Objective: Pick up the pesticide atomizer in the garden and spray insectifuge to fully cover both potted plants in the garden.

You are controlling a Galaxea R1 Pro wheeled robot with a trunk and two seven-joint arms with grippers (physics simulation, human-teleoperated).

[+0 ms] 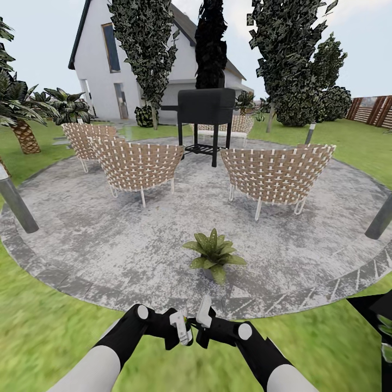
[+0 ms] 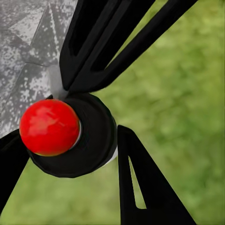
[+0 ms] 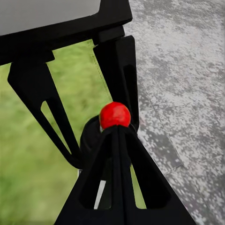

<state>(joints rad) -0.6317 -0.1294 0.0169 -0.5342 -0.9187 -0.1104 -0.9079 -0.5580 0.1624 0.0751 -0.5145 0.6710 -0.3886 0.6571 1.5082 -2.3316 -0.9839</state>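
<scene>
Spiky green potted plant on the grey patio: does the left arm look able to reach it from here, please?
Probably not: nothing blocks the way, but the potted plant stands out on the grey paving, well ahead of the left gripper at the grass edge.

Home back garden, rendered. Round grey mottled paved patio (image 1: pixel 109 234) ringed by green lawn (image 1: pixel 49 332). White gabled house (image 1: pixel 98 60) at 11 o'clock. Black boxy barbecue grill on legs (image 1: pixel 206 109) at 12, woven tan wicker chairs (image 1: pixel 139 163) around it. Small spiky green potted plant (image 1: pixel 213 255) on the paving, centre. Brown horizontal-slat wooden fence (image 1: pixel 375 109) at 2 o'clock; palm with scaly trunk (image 1: pixel 22 130) at 10.
</scene>
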